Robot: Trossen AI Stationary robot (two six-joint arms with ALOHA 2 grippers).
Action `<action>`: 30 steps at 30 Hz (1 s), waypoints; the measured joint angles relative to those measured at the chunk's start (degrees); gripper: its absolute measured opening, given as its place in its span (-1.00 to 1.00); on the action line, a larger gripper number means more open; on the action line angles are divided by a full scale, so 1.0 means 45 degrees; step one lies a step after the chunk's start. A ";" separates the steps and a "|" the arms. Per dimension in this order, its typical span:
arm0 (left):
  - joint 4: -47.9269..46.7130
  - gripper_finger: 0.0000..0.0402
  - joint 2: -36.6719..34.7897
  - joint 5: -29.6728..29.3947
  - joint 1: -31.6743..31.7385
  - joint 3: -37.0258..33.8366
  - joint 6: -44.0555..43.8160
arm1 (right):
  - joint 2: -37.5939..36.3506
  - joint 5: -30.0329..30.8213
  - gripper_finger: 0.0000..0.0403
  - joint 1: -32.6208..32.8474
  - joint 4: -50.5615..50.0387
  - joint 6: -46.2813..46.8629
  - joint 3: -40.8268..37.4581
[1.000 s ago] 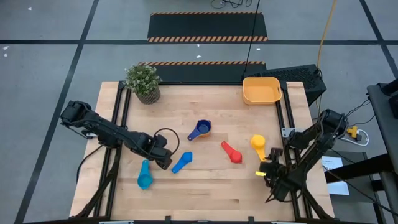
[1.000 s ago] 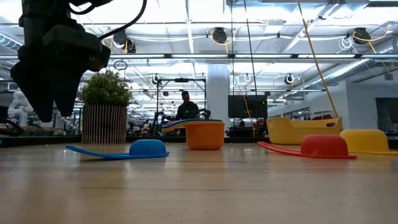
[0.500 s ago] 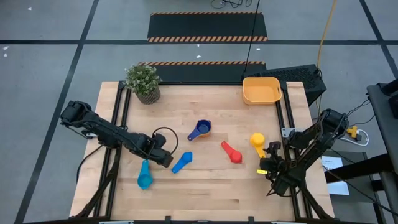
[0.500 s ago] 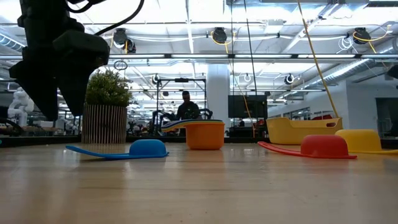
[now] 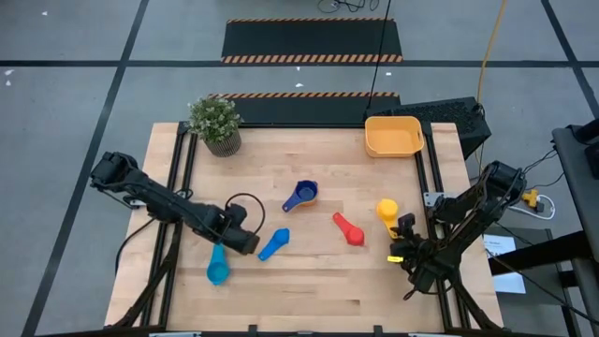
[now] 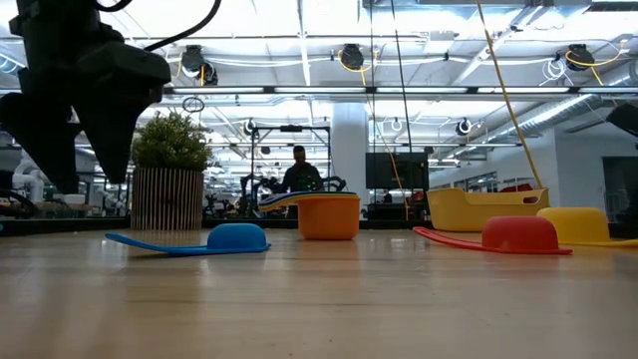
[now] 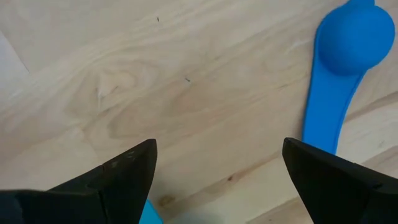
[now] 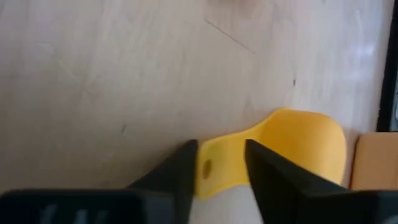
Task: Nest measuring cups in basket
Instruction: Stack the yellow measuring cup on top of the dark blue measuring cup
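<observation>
A: Biggest first, then: what is on the table (image 5: 309, 290)?

B: The basket (image 5: 393, 137) sits at the far right corner with nothing visible in it, so no nesting has started in there, I'd judge. The potted plant (image 5: 216, 123) is at the far left corner.

A: And the arms?

B: The left gripper (image 7: 214, 177) hangs with its jaws spread wide over bare wood between the teal cup (image 5: 217, 267) and the blue cup (image 5: 273, 244), probably picking a target. The right gripper (image 8: 219, 167) has its fingers either side of the yellow cup (image 8: 292, 143) handle; whether they already pinch it I cannot tell.

A: Why the handle?

B: It is the flat, thin part, easiest to clamp, and this cup lies nearest that arm.

A: The remaining cups?

B: The dark blue one (image 5: 303, 195) is mid-table, the red one (image 5: 349, 229) just right of centre, an orange one (image 6: 328, 216) sits nested under the dark blue one. No readable writing anywhere
</observation>
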 joint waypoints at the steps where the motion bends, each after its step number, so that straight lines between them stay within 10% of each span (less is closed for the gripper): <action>1: 0.0000 0.74 0.0000 0.0000 -0.0038 0.0000 -0.0083 | 0.0007 -0.0038 -0.46 0.0000 0.0045 0.0032 -0.0010; 7: 0.0005 0.74 0.0000 0.0320 -0.0100 0.0000 -0.0222 | -0.0332 -0.0140 -0.95 -0.0015 -0.0433 0.0221 0.0355; 30: 0.3922 0.74 0.0000 -0.0215 -0.0100 -0.0003 0.0325 | -0.1998 0.1019 -1.00 -0.2536 -0.7855 0.4270 0.7190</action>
